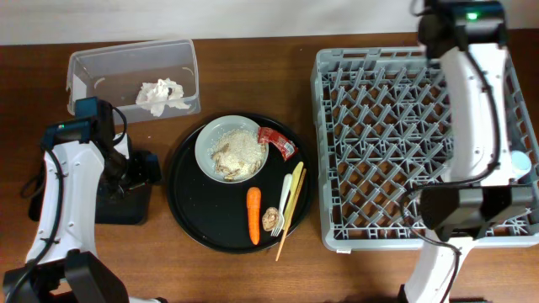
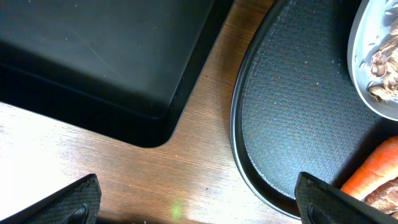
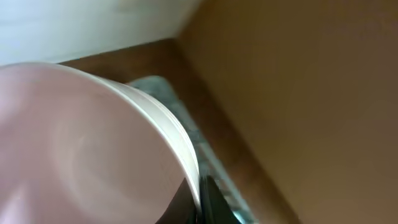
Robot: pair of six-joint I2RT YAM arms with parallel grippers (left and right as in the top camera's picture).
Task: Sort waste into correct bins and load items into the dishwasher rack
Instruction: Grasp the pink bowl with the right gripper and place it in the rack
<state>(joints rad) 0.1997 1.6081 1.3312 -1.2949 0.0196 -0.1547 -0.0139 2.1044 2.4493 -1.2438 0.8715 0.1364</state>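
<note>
No words, brands or numbers can be read in any view. The small red wrapper [image 1: 278, 143] on the round black tray [image 1: 189, 215] is too small to show its print. The only sign is a green light [image 1: 472, 14] glowing atop the right arm [image 1: 472, 101], with a faint green glint [image 2: 176, 210] on the table [image 2: 124, 174].

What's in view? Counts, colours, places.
clear tub: 1, clear, far left
tissue: 1, white, in tub
shallow tray: 1, black, left
round tray: 1, black, centre
dish: 1, white, on round tray
food scraps: pile, pale, in dish
wrapper: 1, red, beside dish
carrot: 1, orange, round tray
scrap: 1, brown, beside carrot
fork: 1, white, round tray
chopsticks: pair, yellow, beside fork
rack: 1, grey, right
pale cup: 1, bluish, in rack
pink bowl: 1, pink, right claw
left claw: 1, open, above table
right claw: 1, shut on pink bowl
</note>
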